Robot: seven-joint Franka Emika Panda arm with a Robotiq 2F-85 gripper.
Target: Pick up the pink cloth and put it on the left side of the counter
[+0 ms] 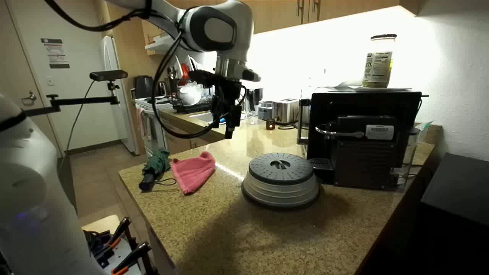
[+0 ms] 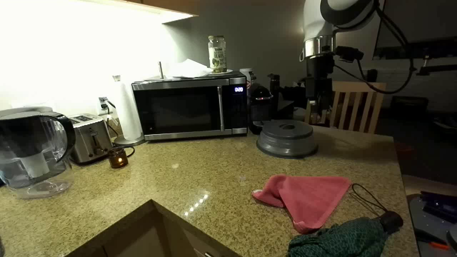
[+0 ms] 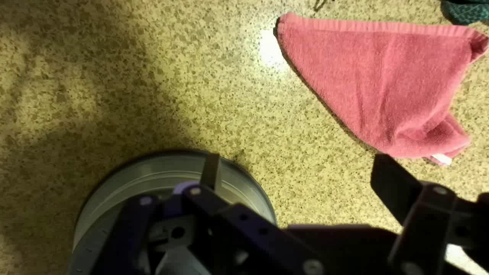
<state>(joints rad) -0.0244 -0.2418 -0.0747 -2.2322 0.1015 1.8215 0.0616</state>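
The pink cloth (image 1: 194,172) lies loosely folded on the speckled counter (image 1: 183,225), beside a green folded umbrella. It also shows in an exterior view (image 2: 310,196) and at the upper right of the wrist view (image 3: 374,80). My gripper (image 1: 223,128) hangs in the air above the counter, pointing down, apart from the cloth. In the wrist view my gripper (image 3: 298,168) is open with nothing between its fingers. One finger overlaps the grey cover's rim in that picture, the other comes near the cloth's lower edge. The gripper also shows in an exterior view (image 2: 316,110).
A grey round vented cover (image 1: 280,187) stands on the counter near the gripper. The green umbrella (image 2: 342,239) lies near the counter edge. A microwave (image 2: 185,110) carries a jar (image 2: 217,53). A black coffee machine (image 1: 366,152), candle jar (image 2: 118,157), toaster (image 2: 91,139) and pitcher (image 2: 32,153) stand around.
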